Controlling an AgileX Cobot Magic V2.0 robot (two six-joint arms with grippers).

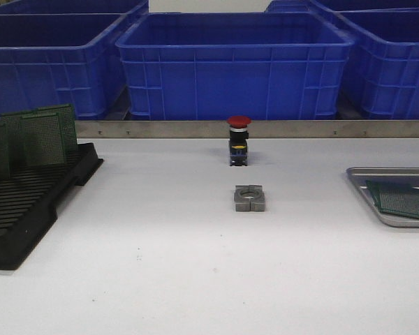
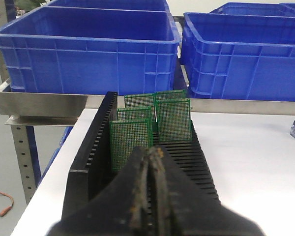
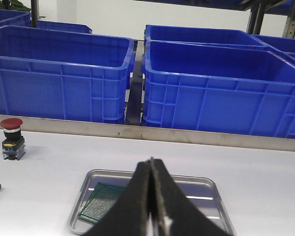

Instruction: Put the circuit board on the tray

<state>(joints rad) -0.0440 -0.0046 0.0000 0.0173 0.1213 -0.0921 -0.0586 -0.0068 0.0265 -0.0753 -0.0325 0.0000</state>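
1 green circuit board point(image 1: 399, 199) already lies flat in the silver tray point(image 1: 384, 172). More boards point(image 2: 172, 119) stand on edge in the black slotted rack point(image 1: 28, 202), where the slots keep them upright and separate. Only the wrist views show the left gripper point(image 2: 150, 156) and right gripper point(image 3: 151, 167), each pressed together and empty.

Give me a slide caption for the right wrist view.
Closed right pincer above the tray holding one green circuit board.
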